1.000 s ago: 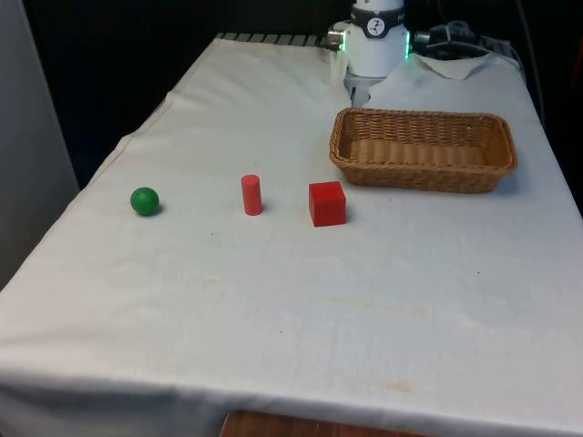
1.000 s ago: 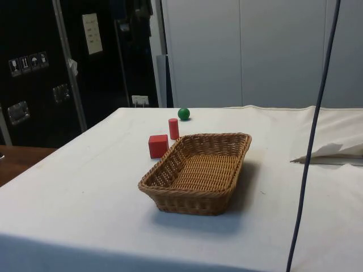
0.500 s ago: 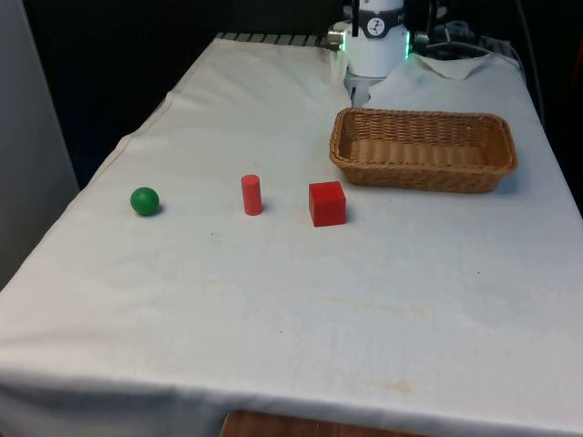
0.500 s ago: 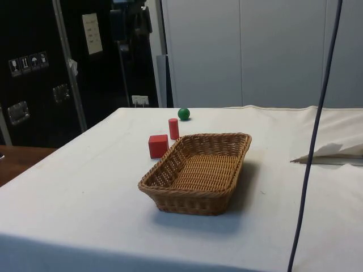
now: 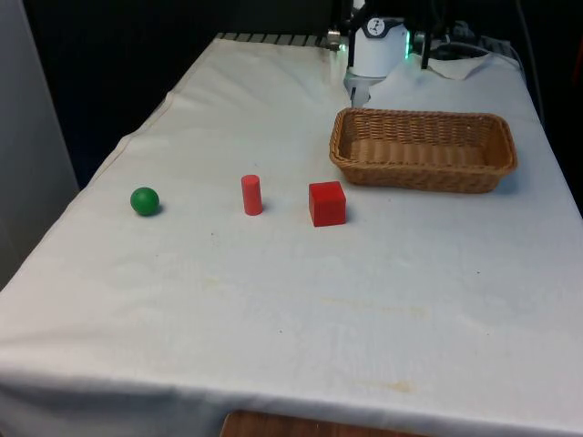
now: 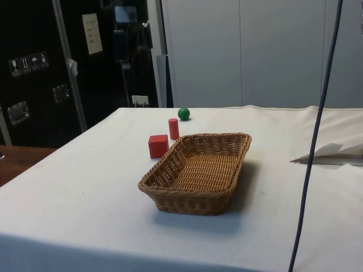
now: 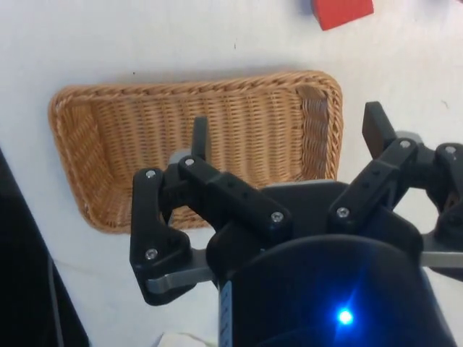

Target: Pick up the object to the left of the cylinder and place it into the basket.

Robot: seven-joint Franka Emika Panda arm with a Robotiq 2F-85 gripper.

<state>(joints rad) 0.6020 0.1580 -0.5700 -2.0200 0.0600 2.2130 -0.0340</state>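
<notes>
A green ball (image 5: pixel 144 200) lies on the white cloth, to the front view's left of the upright red cylinder (image 5: pixel 251 195). From the side, the ball (image 6: pixel 184 114) sits just beyond the cylinder (image 6: pixel 173 128). The wicker basket (image 5: pixel 424 177) stands at the front view's right, with nothing inside it (image 6: pixel 187 201). My gripper (image 7: pixel 286 134) is open and holds nothing. It hangs high above the basket (image 7: pixel 94 181), far from the ball.
A red cube (image 5: pixel 327 203) sits between the cylinder and the basket, close to the basket's corner (image 6: pixel 158 146); its edge shows past the basket (image 7: pixel 342 11). A dark cable (image 6: pixel 312 141) hangs down near the basket in the side view.
The arm's upper parts at the table's far end have shifted slightly in the front view. Ball, cylinder, cube and basket stay where they were.
</notes>
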